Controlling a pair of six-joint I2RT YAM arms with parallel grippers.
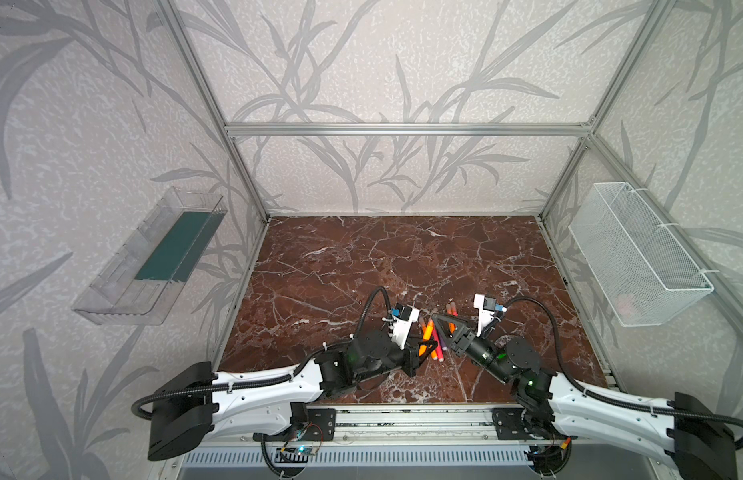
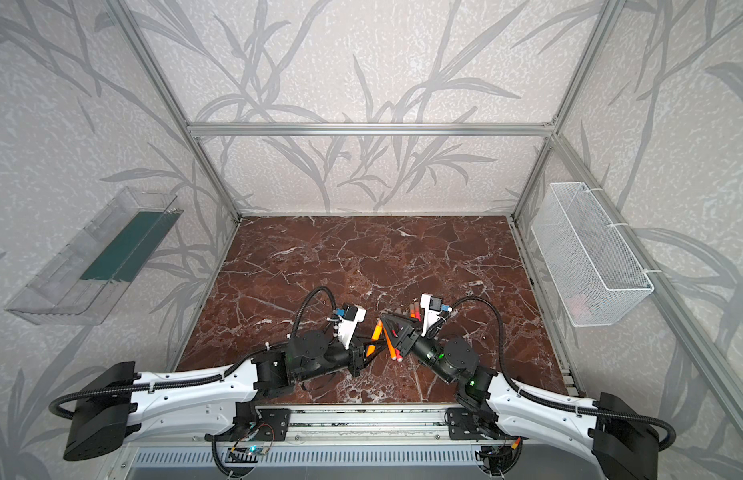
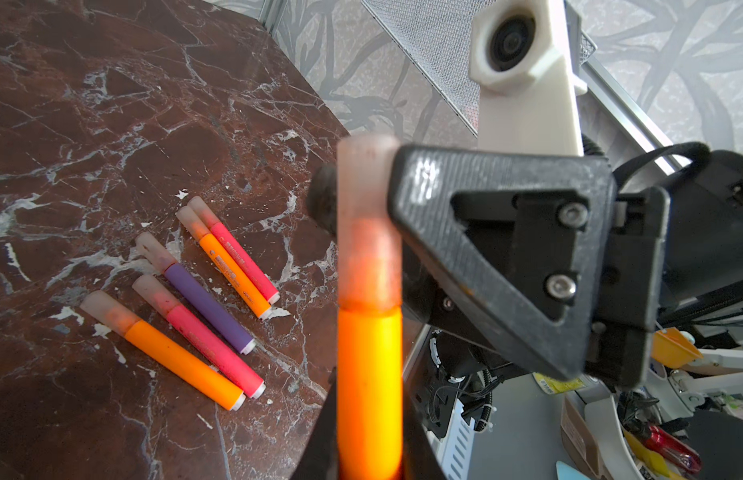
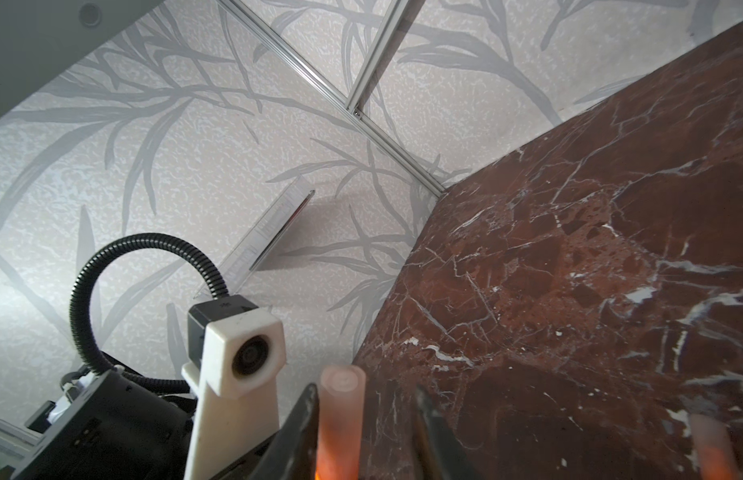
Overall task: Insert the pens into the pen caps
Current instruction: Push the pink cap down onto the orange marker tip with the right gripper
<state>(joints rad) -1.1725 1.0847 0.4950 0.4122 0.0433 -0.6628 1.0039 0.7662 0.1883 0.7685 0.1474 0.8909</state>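
The left gripper [image 3: 370,451] is pressed together on the barrel of an orange pen [image 3: 370,374]. The pen stands up out of its fingers with a translucent pinkish cap [image 3: 367,216] seated over its tip. The right gripper [image 4: 365,401] straddles that cap with its jaws spread. In the right wrist view one finger [image 4: 305,415] lies just beside the cap, though I cannot tell whether it touches. The other stands clearly apart from the cap, with bare marble showing between them. In both top views the two grippers meet tip to tip above the marble bench [image 1: 361,257], near the middle of its front edge, where the arms are mounted. The held pen is off the surface.

Five more pens lie on the bench beneath the grippers, each with a cap on. Three lie nearly parallel: a second orange pen [image 3: 183,361], a red-pink pen [image 3: 214,345] touching it, and a purple pen [image 3: 208,307] just beside that one. A little farther toward the back edge, a third orange pen [image 3: 232,278] and a second red-pink pen [image 3: 245,257] touch along their length. All five have their caps toward the back edge and their white butt ends toward the front.

A clear plastic tray [image 1: 124,286] hangs on the left wall, and a white wire basket [image 1: 640,257] hangs on the right wall.
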